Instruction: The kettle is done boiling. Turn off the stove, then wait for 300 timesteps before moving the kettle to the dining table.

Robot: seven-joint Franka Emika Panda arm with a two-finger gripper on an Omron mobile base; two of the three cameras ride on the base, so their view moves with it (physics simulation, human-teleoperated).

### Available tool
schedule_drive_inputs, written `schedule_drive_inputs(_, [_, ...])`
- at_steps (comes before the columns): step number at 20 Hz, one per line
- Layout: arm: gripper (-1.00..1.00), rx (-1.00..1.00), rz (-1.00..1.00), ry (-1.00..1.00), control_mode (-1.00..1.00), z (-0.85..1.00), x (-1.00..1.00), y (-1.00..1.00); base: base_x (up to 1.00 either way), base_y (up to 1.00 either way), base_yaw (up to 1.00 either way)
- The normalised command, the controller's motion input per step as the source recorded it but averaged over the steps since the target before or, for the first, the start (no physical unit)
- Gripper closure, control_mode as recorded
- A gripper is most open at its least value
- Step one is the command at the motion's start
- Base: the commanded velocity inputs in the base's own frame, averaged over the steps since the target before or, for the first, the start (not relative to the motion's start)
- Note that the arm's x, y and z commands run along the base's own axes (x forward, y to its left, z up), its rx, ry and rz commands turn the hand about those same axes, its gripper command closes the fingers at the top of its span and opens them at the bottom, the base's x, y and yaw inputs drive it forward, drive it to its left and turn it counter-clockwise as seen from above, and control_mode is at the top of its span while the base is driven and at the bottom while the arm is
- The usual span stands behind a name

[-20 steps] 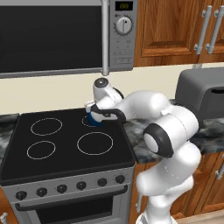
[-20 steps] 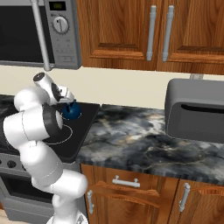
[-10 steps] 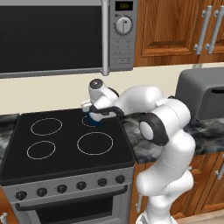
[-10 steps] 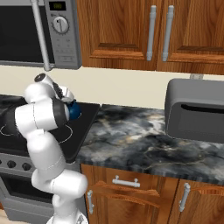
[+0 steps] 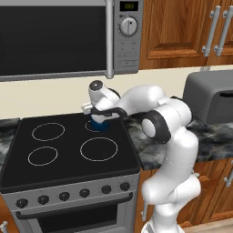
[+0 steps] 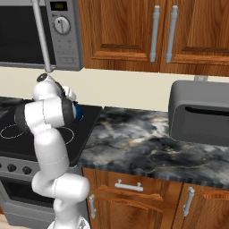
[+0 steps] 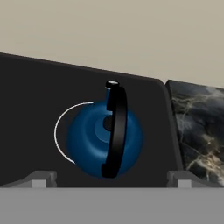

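Gripper (image 7: 112, 180) jaws stand spread wide with nothing between them; in the hand view the two grey fingertips (image 7: 41, 178) rise low at either side, and the kettle (image 7: 105, 139) sits between and beyond them, not touched by either.

Taking the stove (image 5: 68, 154) as the landmark and reading left to right in the left base view: its black glass top carries white burner rings, two on the left half and a larger one front-right. The small dark-blue kettle (image 5: 98, 125) sits on the back-right ring, just under the arm's wrist, which hides most of it. None of the rings glows red. Along the stove's steel front runs a row of dark knobs (image 5: 63, 196). Above the stove hangs the steel microwave (image 5: 68, 38) with a round dial at its right side. Right of the stove lies the marbled counter (image 6: 147, 143), and on its far right end stands a grey toaster oven (image 6: 199, 112). Wood cabinets (image 6: 147, 33) with steel handles hang above that counter.

In the hand view the kettle's thin black handle (image 7: 114, 131) arches upright over its round body, nearly edge-on, and the white ring (image 7: 65, 127) curves out at the kettle's left.
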Motion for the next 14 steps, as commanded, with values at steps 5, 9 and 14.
schedule_drive_inputs(5, [-1.0,0.0,0.0,0.01,-1.0,-0.14,0.09,0.0,0.0,0.0,0.0])
schedule_drive_inputs(9, [-1.0,0.0,0.0,0.0,-1.0,-0.17,0.02,0.0,0.0,0.0,0.0])
schedule_drive_inputs(14, [-1.0,0.0,0.0,0.0,-1.0,-0.09,0.02,0.0,0.0,0.0,0.0])
